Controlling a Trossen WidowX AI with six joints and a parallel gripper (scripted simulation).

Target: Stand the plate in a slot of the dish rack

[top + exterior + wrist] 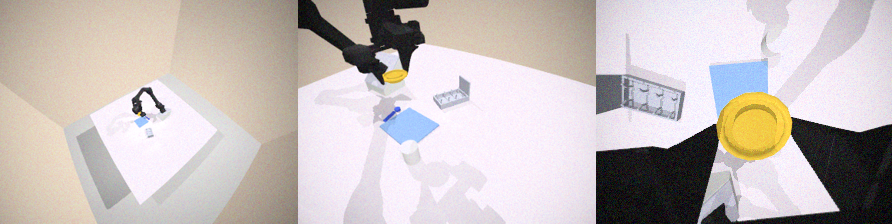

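The yellow plate (139, 113) (395, 79) (754, 132) is held flat, roughly level, in the air above the table. My gripper (395, 75) (753, 124) is shut on the plate, with one finger at each side of its rim. The grey dish rack (149, 133) (455, 103) (680, 105) stands on the table, away from the gripper. It has short upright pegs in rows and a tall panel at one end. In the wrist view it lies to the left of the plate. No part of the plate is in the rack.
A blue square mat (141, 122) (409, 126) (738, 82) lies on the table, with a dark blue utensil (390, 116) at its edge. A white cup (411, 154) stands by the mat's near corner. A pale block-like object (385, 90) (718, 187) stands behind the plate in the exterior view.
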